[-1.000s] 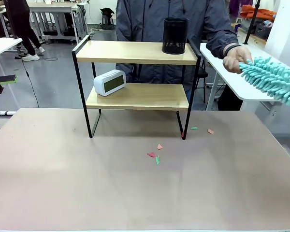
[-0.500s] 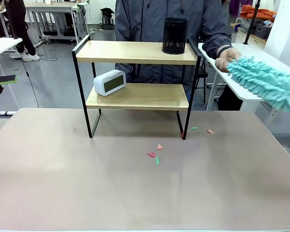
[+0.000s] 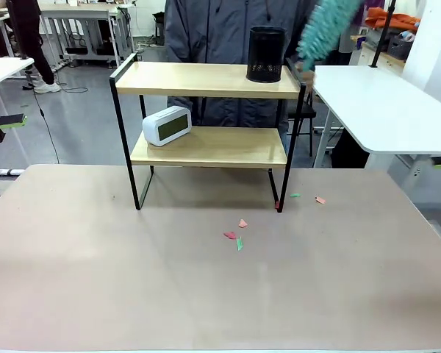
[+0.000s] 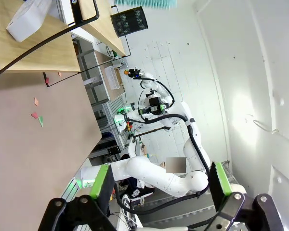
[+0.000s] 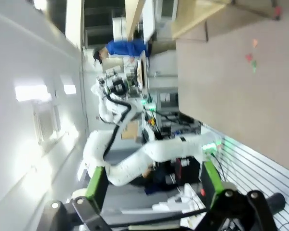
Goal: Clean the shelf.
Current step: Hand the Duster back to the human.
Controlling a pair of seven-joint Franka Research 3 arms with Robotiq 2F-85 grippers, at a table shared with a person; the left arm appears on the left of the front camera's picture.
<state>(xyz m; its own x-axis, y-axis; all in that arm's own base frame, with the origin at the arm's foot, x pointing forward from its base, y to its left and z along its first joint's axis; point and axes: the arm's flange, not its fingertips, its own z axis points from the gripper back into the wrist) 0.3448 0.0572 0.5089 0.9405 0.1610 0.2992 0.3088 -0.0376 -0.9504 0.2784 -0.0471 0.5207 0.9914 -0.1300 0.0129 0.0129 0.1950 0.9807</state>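
Both my left fingers (image 4: 160, 185) and right fingers (image 5: 151, 190) stood apart and empty, well short of the shelf (image 3: 209, 79), its boards lying crosswise ahead; the person's duster (image 3: 327, 29) was farther.

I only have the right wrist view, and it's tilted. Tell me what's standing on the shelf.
Observer: A black mesh cup stands at the right end of the top board of the shelf.
Operator: Give me the lower board.
Observer: A white clock sits at its left end.
Operator: Now report the duster.
Observer: The person behind the shelf holds a teal duster up above the shelf's right end, beyond the cup.
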